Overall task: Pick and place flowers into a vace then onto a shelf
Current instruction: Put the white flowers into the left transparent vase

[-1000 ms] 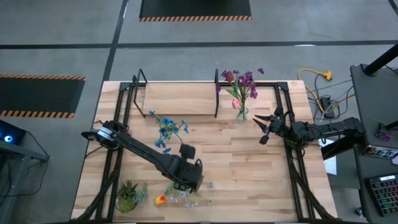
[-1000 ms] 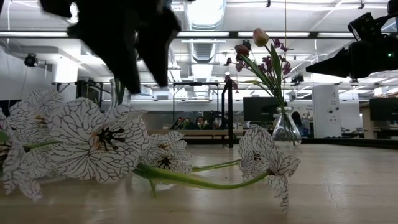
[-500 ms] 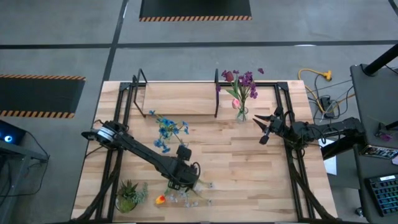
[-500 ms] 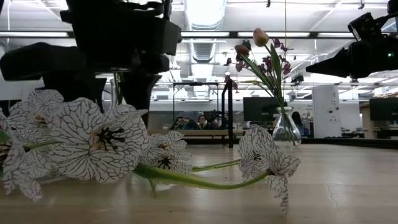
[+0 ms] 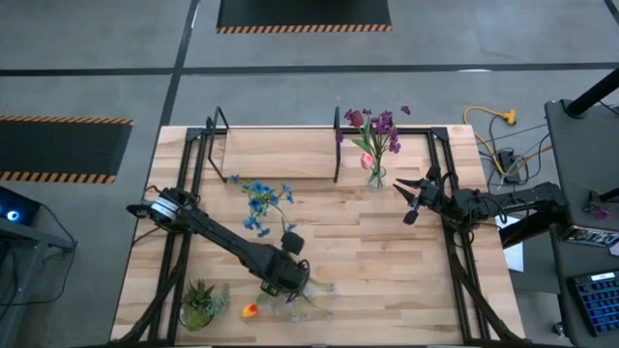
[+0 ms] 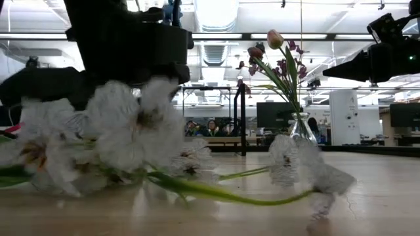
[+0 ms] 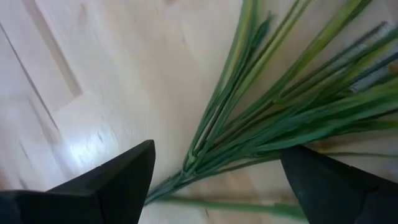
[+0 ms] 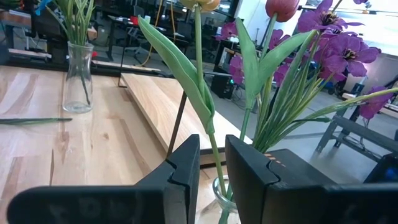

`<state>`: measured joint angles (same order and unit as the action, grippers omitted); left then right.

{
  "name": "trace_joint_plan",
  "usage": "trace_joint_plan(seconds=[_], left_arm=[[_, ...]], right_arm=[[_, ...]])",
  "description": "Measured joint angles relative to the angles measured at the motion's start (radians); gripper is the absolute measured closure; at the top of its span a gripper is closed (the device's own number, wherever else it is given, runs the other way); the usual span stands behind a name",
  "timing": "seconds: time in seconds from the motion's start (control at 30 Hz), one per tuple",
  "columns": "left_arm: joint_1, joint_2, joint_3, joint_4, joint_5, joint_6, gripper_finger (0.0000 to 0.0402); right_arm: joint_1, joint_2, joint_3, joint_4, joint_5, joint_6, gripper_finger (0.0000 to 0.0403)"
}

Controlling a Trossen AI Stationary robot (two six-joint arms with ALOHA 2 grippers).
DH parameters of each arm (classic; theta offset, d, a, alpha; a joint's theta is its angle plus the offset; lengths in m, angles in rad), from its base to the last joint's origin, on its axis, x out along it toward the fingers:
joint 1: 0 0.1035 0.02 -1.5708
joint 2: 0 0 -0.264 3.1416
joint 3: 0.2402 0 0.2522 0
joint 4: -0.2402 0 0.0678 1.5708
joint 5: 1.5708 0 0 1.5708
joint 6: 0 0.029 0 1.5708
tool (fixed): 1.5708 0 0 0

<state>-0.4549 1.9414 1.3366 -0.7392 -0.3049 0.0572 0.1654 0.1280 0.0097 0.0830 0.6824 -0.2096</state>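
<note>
Two hands, one low over the white flowers

High view: the left hand (image 5: 282, 280) reaches down to the white flowers (image 5: 290, 302) at the table's (image 5: 387, 261) near edge. The right hand (image 5: 414, 197) hovers beside the vase (image 5: 374, 177), near the shelf (image 5: 276, 155).

Left wrist view: fingers (image 7: 118, 174) spread wide, straddling green stems (image 7: 249, 130), nothing gripped.

Right wrist view: fingers (image 8: 180, 171) nearly together, empty.

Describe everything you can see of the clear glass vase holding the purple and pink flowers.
The clear glass vase is small, with a narrow neck widening to a rounded base. It stands upright on the wooden tabletop, beside the right end of the light wooden shelf. Green stems rise from its neck and fan out into purple and pink blooms. The right gripper hovers nearby without touching it.
</note>
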Motion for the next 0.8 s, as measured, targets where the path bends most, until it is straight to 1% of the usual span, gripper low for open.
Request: trace_joint_plan(seconds=[0.1, 0.23, 0.33, 0.5, 0.7, 0.8], left_arm=[[0.0, -0.001, -0.02, 0.05, -0.001, 0.014, 0.0073], [0.0, -0.003, -0.024, 0.057, -0.002, 0.014, 0.0075], [0.0, -0.003, -0.024, 0.059, 0.001, 0.014, 0.009], [0.0, -0.002, -0.026, 0.076, 0.043, 0.017, 0.0148], [0.0, -0.001, -0.026, 0.131, 0.045, 0.017, 0.0233], [0.003, -0.001, -0.026, 0.14, 0.045, 0.017, 0.0269]], right_arm=[[0.0, 0.0, 0.0, 0.0, 0.0, 0.0, 0.0335], [0.0, 0.0, 0.0, 0.0, 0.0, 0.0, 0.0335], [0.0, 0.0, 0.0, 0.0, 0.0, 0.0, 0.0335], [0.0, 0.0, 0.0, 0.0, 0.0, 0.0, 0.0335], [0.0, 0.0, 0.0, 0.0, 0.0, 0.0, 0.0335], [0.0, 0.0, 0.0, 0.0, 0.0, 0.0, 0.0335]])
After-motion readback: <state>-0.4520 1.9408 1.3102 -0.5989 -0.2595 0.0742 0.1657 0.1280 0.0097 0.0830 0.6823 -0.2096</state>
